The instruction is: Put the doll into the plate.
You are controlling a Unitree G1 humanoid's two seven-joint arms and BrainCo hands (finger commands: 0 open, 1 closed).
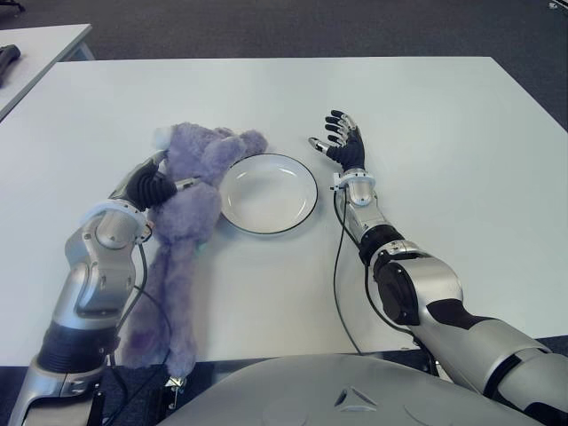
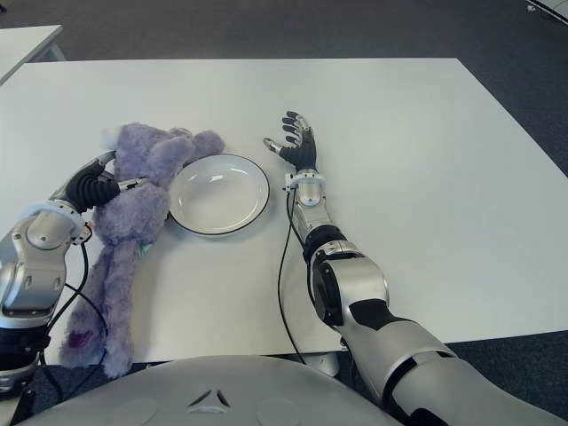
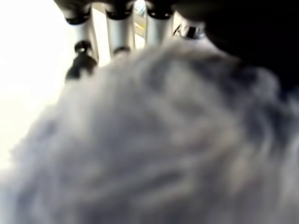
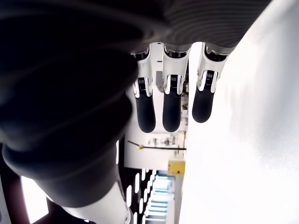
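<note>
A purple plush doll [image 1: 186,222] lies lengthwise on the white table [image 1: 444,133], its head touching the far-left rim of the plate and its legs hanging over the front edge. My left hand [image 1: 155,186] is shut on the doll's upper body from the left; in the left wrist view the fur [image 3: 163,140] fills the frame under my fingers [image 3: 117,32]. The white plate [image 1: 306,213] with a dark rim sits empty just right of the doll. My right hand [image 1: 342,142] shows beside the plate, on its right, open with fingers [image 4: 170,107] spread and nothing in them.
A black cable [image 1: 337,266] runs along my right forearm to the table's front edge. A second table [image 1: 35,53] with a dark object [image 1: 7,58] stands at the far left. Dark carpet surrounds the table.
</note>
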